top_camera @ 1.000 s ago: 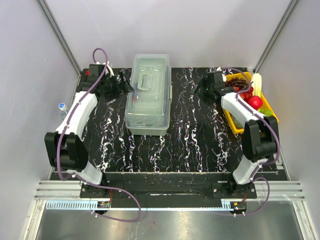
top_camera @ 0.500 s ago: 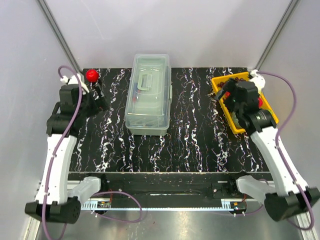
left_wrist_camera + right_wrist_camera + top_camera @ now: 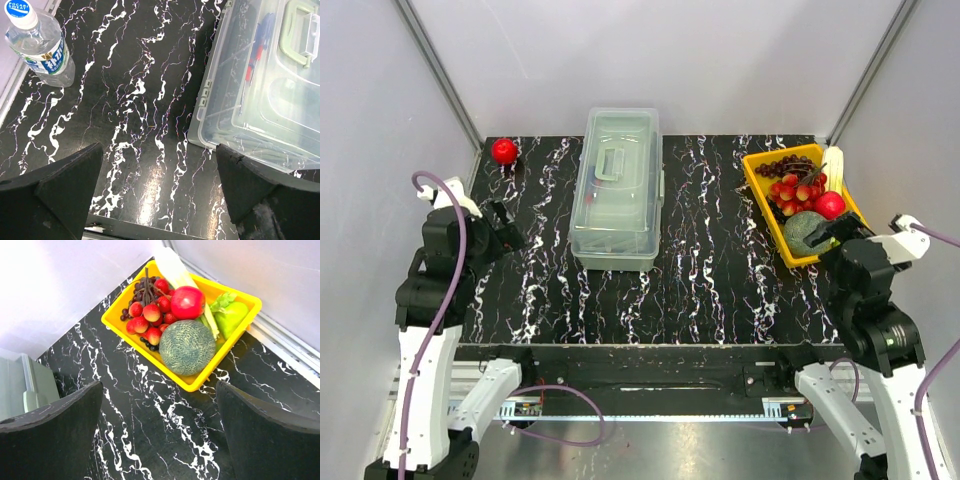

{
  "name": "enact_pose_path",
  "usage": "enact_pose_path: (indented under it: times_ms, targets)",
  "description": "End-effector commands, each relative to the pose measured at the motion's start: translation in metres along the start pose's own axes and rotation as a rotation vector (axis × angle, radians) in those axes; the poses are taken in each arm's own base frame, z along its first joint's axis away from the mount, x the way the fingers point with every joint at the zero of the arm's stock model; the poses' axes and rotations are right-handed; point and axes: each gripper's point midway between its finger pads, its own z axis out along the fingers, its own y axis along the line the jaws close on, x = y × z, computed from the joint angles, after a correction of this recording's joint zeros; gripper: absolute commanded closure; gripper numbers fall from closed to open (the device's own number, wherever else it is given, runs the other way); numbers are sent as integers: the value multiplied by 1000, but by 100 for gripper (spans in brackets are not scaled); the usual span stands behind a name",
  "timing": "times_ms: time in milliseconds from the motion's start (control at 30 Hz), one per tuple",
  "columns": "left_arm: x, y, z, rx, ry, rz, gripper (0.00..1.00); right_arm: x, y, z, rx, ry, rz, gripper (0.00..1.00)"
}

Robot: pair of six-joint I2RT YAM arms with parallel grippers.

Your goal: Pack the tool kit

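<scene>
The tool kit (image 3: 617, 190) is a translucent pale grey-green box standing shut at the back middle of the black marbled table, lid handle (image 3: 611, 163) on top. In the left wrist view the box (image 3: 260, 100) lies at the upper right, with red and blue tool handles (image 3: 257, 50) showing through the lid. My left gripper (image 3: 502, 233) is open and empty, left of the box near the table's left side; it also shows in the left wrist view (image 3: 160, 200). My right gripper (image 3: 838, 238) is open and empty, by the near end of the fruit tray; it also shows in the right wrist view (image 3: 160, 435).
A yellow tray (image 3: 760, 175) of fruit stands at the back right, and shows in the right wrist view (image 3: 200, 382). A red ball (image 3: 504, 150) sits at the back left corner. A water bottle (image 3: 40, 45) stands on the table by its left edge. Grey walls close three sides.
Both arms have drawn back from the far part of the table toward the near edge. The left arm left the box's side and uncovered the red ball. The box has not moved.
</scene>
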Motion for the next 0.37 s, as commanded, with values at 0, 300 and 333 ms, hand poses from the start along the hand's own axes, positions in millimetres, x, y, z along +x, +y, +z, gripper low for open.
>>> enact_pose_path:
  times_ms: [0,300,333]
  targets:
    - [-11,-2,-1,-7,-33,17,1,-8,-24,-7,80,-55,21,1]
    - [-12,-6,2,9,-34,29,1,2,-31,-9,96,-28,42,1]
    - [-12,-7,2,14,-32,32,1,4,-30,-9,95,-24,43,0]
